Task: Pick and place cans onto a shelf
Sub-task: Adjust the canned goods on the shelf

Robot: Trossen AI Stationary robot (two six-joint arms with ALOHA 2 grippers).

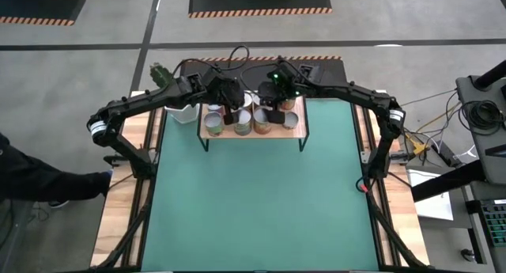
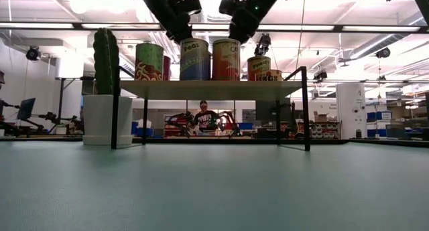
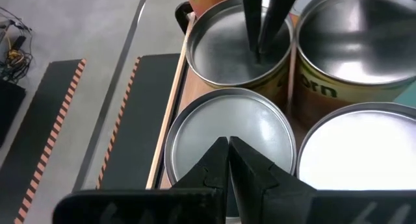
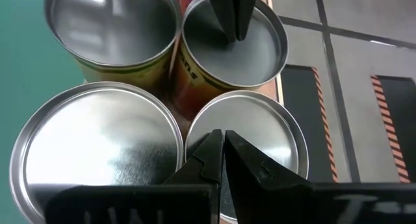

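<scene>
Both hands are closed tight and holding nothing, left hand (image 1: 230, 93) and right hand (image 1: 278, 89) parked right above the shiny tops of the cans (image 1: 242, 120) packed together on the shelf (image 1: 299, 131).

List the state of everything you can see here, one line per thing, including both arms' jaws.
cans: upright, grouped together on the shelf, none held.
shelf: standing on the table, loaded with the cans.
left gripper: jaws shut, empty, just above a can top.
right gripper: jaws shut, empty, just above a can top.
cactus pot: upright on the table beside the shelf.
</scene>
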